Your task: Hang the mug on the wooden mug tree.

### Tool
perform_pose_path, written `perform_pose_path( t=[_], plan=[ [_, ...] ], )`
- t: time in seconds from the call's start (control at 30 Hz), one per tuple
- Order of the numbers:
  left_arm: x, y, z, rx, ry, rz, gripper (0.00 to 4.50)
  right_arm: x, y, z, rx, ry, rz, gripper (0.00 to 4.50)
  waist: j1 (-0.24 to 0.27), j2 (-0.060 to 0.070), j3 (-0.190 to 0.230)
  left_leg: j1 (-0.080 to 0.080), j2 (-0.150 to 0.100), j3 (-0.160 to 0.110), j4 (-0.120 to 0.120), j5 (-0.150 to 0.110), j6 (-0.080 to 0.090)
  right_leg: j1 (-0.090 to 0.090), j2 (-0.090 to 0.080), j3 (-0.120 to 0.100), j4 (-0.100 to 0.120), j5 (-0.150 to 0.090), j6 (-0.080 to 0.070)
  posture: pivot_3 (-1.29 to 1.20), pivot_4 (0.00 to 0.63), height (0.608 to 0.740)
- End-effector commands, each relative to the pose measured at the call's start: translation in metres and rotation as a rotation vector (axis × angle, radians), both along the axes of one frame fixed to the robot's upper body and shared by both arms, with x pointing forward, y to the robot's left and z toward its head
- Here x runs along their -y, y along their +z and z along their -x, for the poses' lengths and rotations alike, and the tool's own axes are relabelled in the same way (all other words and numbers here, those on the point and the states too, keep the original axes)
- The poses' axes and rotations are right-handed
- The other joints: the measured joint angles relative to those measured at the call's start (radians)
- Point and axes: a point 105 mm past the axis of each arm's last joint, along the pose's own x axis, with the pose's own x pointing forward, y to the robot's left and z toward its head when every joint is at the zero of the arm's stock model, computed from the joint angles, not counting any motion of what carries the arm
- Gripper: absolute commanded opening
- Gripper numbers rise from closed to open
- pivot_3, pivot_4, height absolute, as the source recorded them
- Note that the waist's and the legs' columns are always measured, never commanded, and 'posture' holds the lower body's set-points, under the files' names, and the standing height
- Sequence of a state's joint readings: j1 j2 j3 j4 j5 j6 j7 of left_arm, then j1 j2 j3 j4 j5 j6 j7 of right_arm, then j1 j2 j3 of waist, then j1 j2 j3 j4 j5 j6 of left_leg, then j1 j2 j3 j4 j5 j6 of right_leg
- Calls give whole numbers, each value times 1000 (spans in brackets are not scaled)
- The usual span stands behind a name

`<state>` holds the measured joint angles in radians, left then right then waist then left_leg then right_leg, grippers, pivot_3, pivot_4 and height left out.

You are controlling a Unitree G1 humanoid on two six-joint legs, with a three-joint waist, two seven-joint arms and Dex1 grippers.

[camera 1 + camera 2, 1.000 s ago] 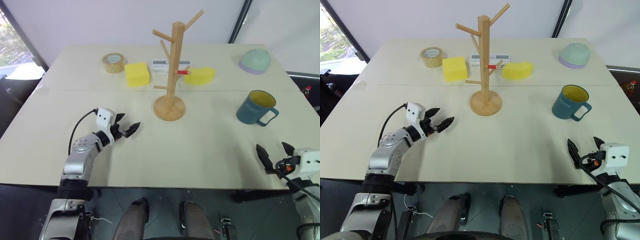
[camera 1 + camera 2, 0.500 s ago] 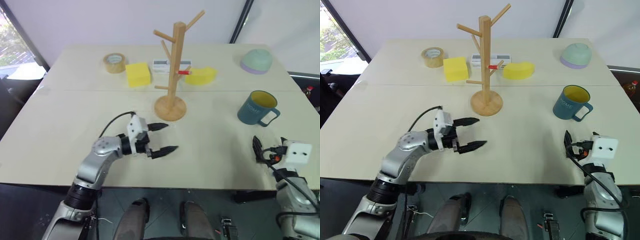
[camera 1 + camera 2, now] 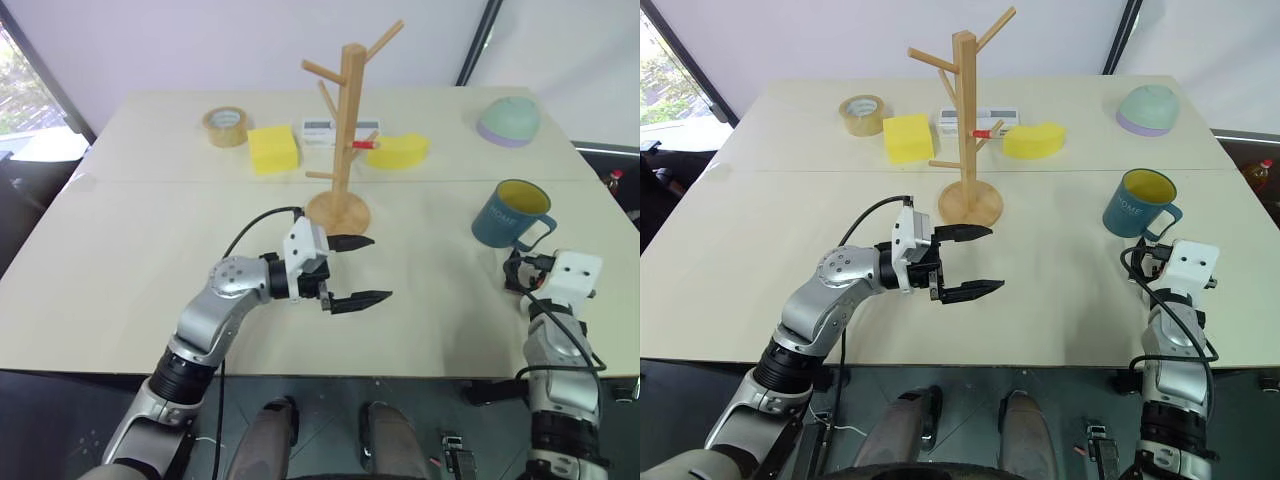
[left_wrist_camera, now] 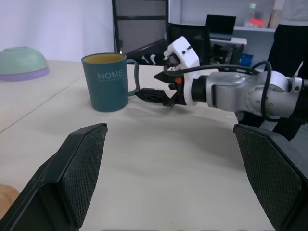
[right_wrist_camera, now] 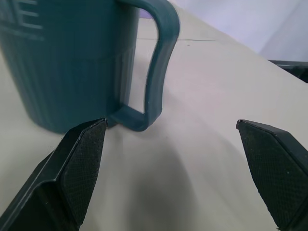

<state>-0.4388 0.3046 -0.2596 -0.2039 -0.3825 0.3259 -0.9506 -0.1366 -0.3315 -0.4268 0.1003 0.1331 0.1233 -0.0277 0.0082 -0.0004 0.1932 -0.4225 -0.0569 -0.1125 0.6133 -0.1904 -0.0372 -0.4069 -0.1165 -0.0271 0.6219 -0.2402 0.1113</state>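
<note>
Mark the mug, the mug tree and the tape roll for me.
mug [image 3: 505,222], left eye view, on its teal side wall below the rim.
wooden mug tree [image 3: 349,120], left eye view, on the upright post.
tape roll [image 3: 226,126], left eye view, on its outer band.

pale table [image 3: 150,230], white wall [image 3: 200,40]

Left arm [image 3: 215,315]: silver-grey metal shell segments with dark joints, black cable looping to a white box-shaped camera housing [image 3: 303,248] behind the left gripper [image 3: 358,270]. Fingers [image 4: 79,173] black, pads cross-hatched. Right gripper [image 4: 155,95]: same white housing, black cabling, small red mark just behind the fingers.
</note>
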Motion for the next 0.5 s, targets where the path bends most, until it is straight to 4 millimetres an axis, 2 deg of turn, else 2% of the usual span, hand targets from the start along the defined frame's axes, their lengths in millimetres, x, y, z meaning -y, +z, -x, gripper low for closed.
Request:
perform_pose_path(
  t=[0.03,0.43,0.5],
  plan=[
    [-1,7,4,33,1,16,4500,6,14,-5,45,-27,24,4466,-1,0,0,0,0,0,0,0,0,0,0,0,1,0,0,0,150,740],
    [1,10,4,33,12,32,4500,10,23,-23,67,-34,3,4466,-6,0,0,2,0,0,0,0,0,0,0,0,5,0,0,0,150,740],
    [0,10,4,34,14,33,4500,9,24,-26,74,-23,-6,3936,-8,0,0,3,0,0,1,0,0,0,0,0,5,0,0,0,150,740]
  ],
)
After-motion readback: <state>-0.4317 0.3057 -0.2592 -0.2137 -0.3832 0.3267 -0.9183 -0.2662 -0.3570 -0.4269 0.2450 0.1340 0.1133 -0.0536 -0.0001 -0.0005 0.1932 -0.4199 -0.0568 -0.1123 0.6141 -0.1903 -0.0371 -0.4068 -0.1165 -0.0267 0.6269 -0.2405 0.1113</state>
